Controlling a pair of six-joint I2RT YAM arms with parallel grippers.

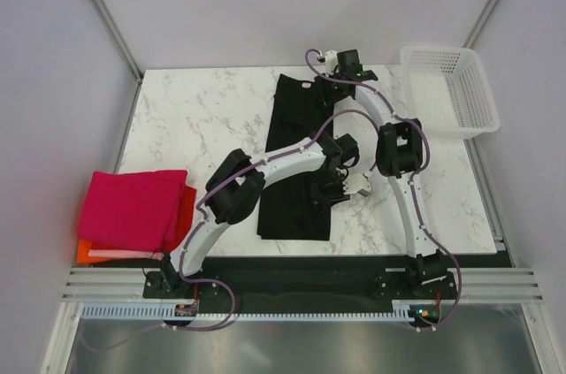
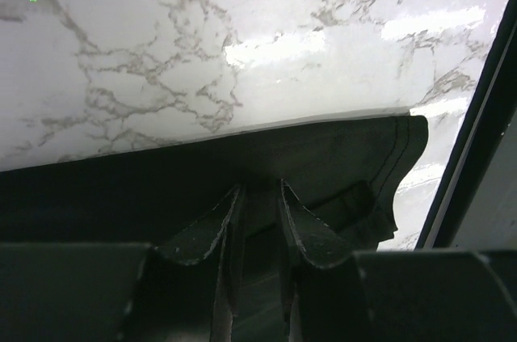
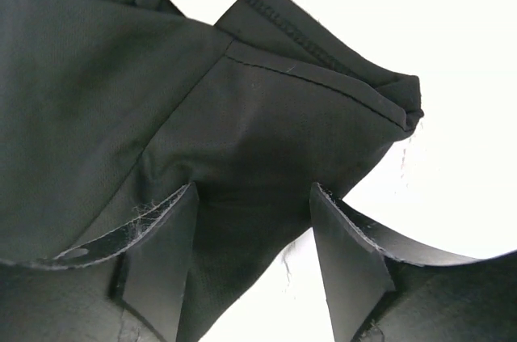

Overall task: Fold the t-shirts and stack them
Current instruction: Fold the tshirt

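The black t-shirt (image 1: 294, 118) lies in a long strip on the table (image 1: 195, 118); the left gripper (image 2: 262, 225) seems clamped on its edge, while the right gripper (image 3: 254, 229), jaws apart over the collar, should lift straight off without dragging the cloth

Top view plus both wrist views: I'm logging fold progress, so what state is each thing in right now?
black t-shirt: laid flat, folded into a long strip.
pink t-shirt: folded, lying on the red one.
red t-shirt: folded, under the pink.
orange t-shirt: folded, lowest.
basket: upright, nothing seen inside.
left gripper: jaws pinched on the black t-shirt.
right gripper: jaws open, black cloth between them.
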